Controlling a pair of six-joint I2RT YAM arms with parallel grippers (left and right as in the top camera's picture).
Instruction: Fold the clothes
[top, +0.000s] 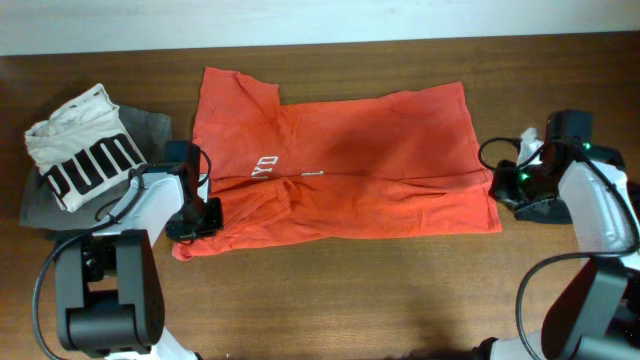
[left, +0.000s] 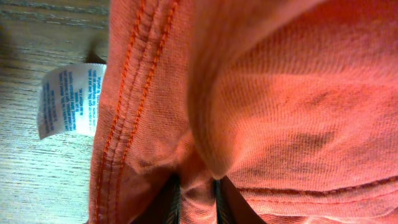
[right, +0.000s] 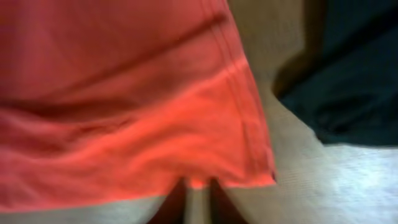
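While neither pair of my fingers was yet clamped on cloth, the step in hand was, as I judged it, the grasp that opens a fold. My left gripper (left: 196, 200) stood part open at a raised ridge of the orange-red T-shirt (top: 340, 165) beside its stitched edge, a little right of a white care label (left: 67, 99); from overhead this gripper sat at the garment's near left corner. My right gripper (right: 199, 190) was moving, empty, above the hem at the right end, close beside a corner, with bare table (top: 350, 290) under it.

The next move called for both arms to rise together, keep the near edge taut between them, carry it toward the far edge and lay it down level. Uneven lifting would likely have skewed the fold.

The T-shirt lay spread sideways across the middle of the table. Its far half was fairly smooth and its near half was creased and rumpled, most of all toward the left. White lettering (top: 265, 162) showed left of centre.

At the far left, well apart from my grippers, a white PUMA shirt (top: 85, 145) rested on a grey garment (top: 150, 125).
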